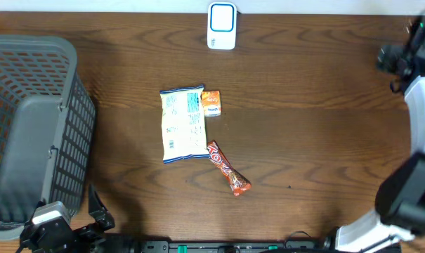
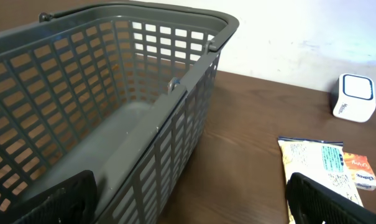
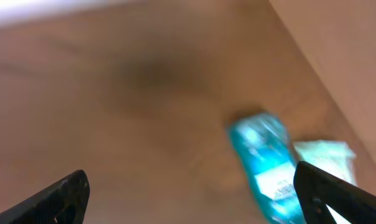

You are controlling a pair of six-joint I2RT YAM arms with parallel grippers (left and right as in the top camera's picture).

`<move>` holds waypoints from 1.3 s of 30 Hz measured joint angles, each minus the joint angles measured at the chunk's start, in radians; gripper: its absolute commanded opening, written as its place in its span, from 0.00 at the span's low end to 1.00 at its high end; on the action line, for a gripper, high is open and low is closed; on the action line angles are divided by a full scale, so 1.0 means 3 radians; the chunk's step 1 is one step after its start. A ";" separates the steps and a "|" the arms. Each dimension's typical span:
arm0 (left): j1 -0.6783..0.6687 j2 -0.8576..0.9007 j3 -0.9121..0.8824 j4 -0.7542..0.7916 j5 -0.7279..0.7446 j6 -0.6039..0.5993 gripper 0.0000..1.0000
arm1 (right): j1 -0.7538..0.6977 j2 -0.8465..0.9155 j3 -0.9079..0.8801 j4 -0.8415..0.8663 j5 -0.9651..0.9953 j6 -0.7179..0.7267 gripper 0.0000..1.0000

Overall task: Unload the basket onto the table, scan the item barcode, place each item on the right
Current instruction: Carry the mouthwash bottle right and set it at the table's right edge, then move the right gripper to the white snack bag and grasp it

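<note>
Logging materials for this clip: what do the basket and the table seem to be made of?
Basket: grey moulded plastic, matte, judging by its uniform lattice walls. Table: dark wood or wood-look laminate with a slight sheen; grain streaks show, but which of the two cannot be told.

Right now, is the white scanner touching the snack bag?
Apart. The overhead view shows bare brown table between the scanner and the snack bag.

Overhead: even, fairly bright light from above, sharp except for the motion-blurred right arm and gripper. Faint soft shadow on desk (image 1: 303, 140) just right of basket (image 1: 72, 140). White scanner (image 1: 221, 26) at far desk edge near blown out. Left wrist: sharp, wall bright, basket mesh crisp, slight wide-angle bend. Right wrist: heavy motion blur, washed warm tone, teal blob (image 3: 262, 162) smeared, bright streak along top of view.
</note>
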 measured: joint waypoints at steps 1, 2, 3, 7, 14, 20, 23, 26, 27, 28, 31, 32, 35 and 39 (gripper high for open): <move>0.0000 0.0000 0.0000 0.0000 0.0000 0.0000 0.98 | 0.0111 -0.0135 0.0001 -0.0001 -0.0107 0.0014 0.99; 0.0000 0.0000 0.0000 0.0000 0.0000 0.0000 0.98 | 0.0229 -0.0259 0.0001 -0.0006 -0.0215 0.0034 0.99; 0.0000 0.0000 0.0000 0.0000 0.0001 0.0000 0.98 | 0.0352 -0.0375 0.0003 -0.0024 -0.0314 0.0048 0.99; 0.0000 0.0000 0.0000 0.0000 0.0001 0.0000 0.98 | 0.0841 -0.0673 0.0008 -0.0163 -0.0757 0.0149 0.99; 0.0000 0.0000 0.0000 0.0000 0.0000 0.0000 0.98 | 0.1728 -0.0615 0.0008 -0.0224 -0.1579 0.0533 0.99; 0.0000 0.0000 0.0000 0.0000 0.0001 0.0000 0.98 | 0.2449 -0.0261 0.0008 -0.0366 -0.1930 0.0741 0.99; 0.0000 0.0000 0.0000 0.0000 0.0001 0.0000 0.98 | 0.2674 -0.0037 0.0008 -0.0501 -0.1986 0.0832 0.99; 0.0000 0.0000 0.0000 0.0000 0.0001 0.0000 0.98 | 0.2786 0.0211 0.0006 -0.0604 -0.2019 0.1058 0.99; 0.0000 0.0000 -0.0001 0.0000 0.0000 0.0000 0.98 | 0.2796 0.0295 0.0006 -0.0641 -0.2029 0.1141 0.99; 0.0000 0.0000 0.0000 0.0000 0.0001 0.0000 0.98 | 0.2795 0.0379 0.0006 -0.0680 -0.2037 0.1221 0.99; 0.0000 0.0000 0.0000 0.0000 0.0001 0.0000 0.98 | 0.2761 0.0580 0.0006 -0.0771 -0.2099 0.1366 0.99; 0.0000 0.0000 0.0000 0.0000 0.0000 0.0000 0.98 | 0.2747 0.0637 0.0006 -0.0796 -0.2135 0.1396 0.99; 0.0000 0.0000 0.0000 0.0000 0.0000 0.0000 0.98 | 0.2715 0.0760 0.0006 -0.0815 -0.2251 0.1464 0.99; 0.0000 0.0000 0.0000 0.0000 0.0000 0.0000 0.98 | 0.2715 0.0872 0.0006 -0.0827 -0.2450 0.1537 0.99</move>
